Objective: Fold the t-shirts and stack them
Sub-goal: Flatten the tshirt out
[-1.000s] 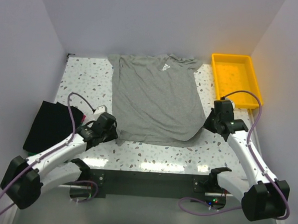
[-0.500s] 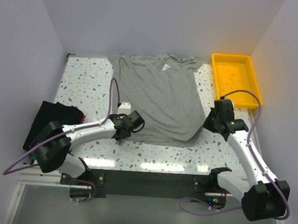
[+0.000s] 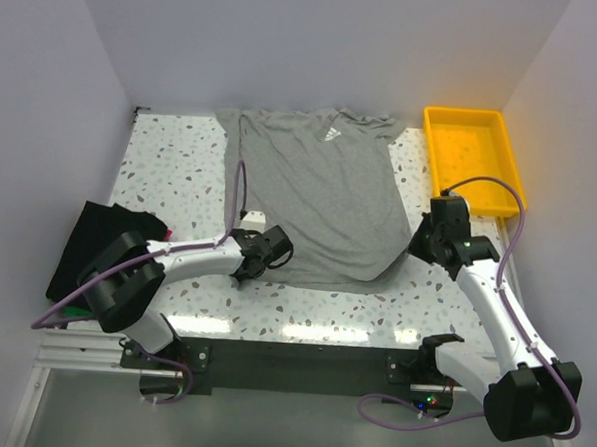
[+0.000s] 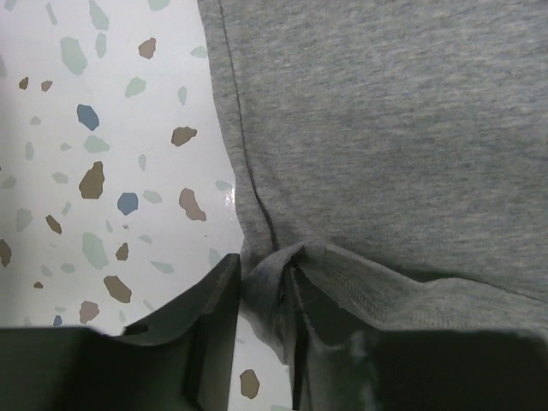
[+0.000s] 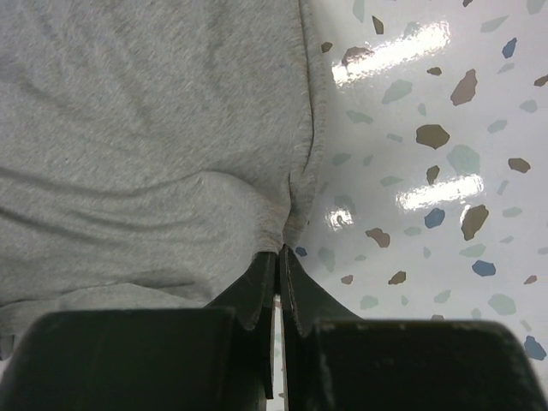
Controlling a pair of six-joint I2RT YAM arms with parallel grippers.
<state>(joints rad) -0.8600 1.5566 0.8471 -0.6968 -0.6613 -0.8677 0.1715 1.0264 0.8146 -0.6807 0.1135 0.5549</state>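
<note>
While both arms are stretched pretty low, the grey t-shirt (image 3: 315, 199) is pinched tight at one near hem corner by right gripper, with left gripper (image 4: 261, 274) still closing on the other.

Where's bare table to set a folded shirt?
Far-left terrazzo between the wall and the grey t-shirt; thin strip in front of its hem. Crowded: yellow tray and right gripper at right, black shirt and left gripper near left.
</note>
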